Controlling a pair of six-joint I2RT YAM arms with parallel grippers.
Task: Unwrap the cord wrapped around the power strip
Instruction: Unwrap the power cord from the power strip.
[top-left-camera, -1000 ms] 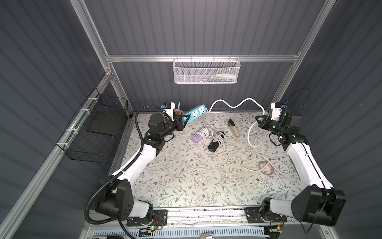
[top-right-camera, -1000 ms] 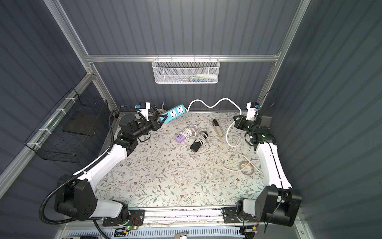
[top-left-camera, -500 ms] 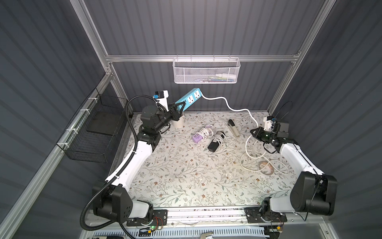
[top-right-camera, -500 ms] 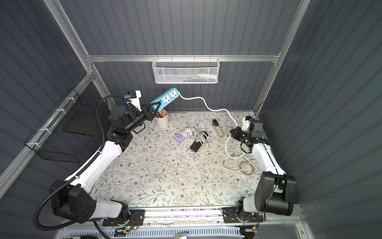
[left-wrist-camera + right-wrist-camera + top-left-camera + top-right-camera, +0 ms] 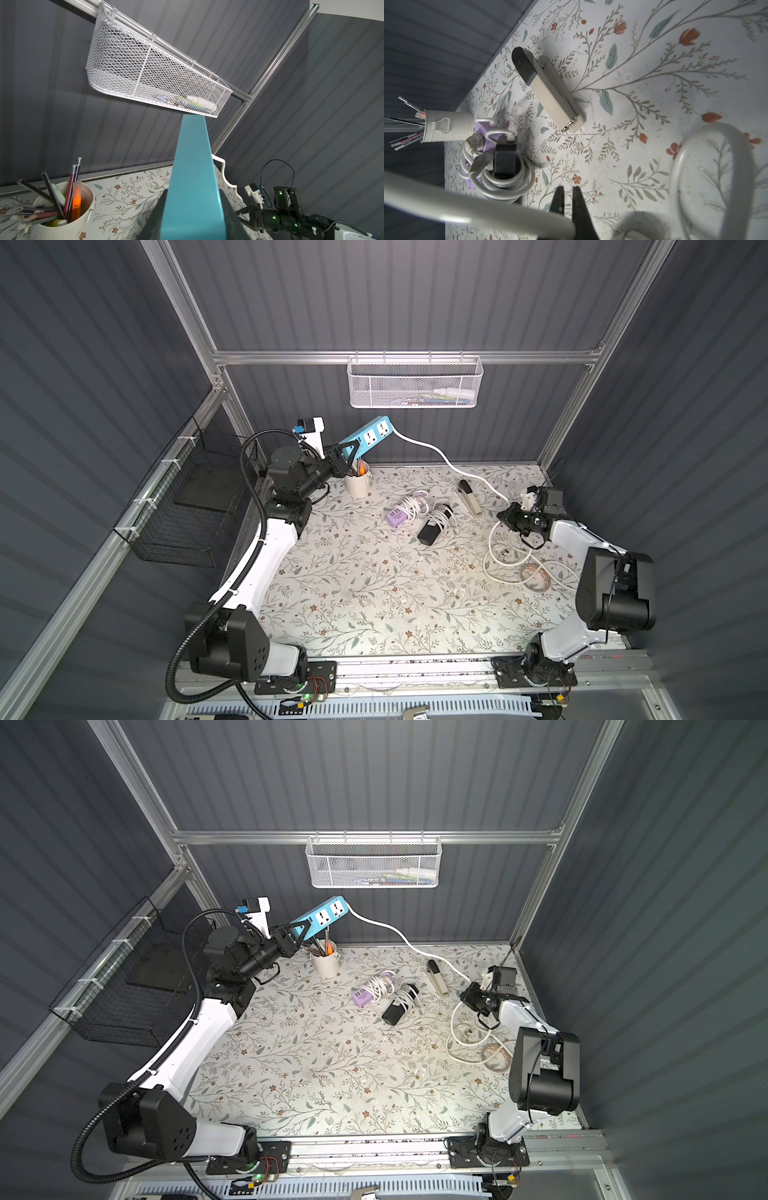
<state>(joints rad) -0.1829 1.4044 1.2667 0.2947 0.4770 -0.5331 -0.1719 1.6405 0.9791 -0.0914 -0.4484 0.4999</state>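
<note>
I see the power strip (image 5: 371,435), teal with white sockets, held off the table (image 5: 332,605) above its back left corner. It tilts upward, low end clamped in the left gripper (image 5: 347,450), body bare. The white cord (image 5: 436,450) leaves the high end, sags toward the back right, runs into the pinched right gripper (image 5: 505,516), then lies in loose loops by the right edge.

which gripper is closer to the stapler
Right. The right gripper grips the cord just beside the stapler; the left gripper is raised near the pen cup, clamping the power strip.
</note>
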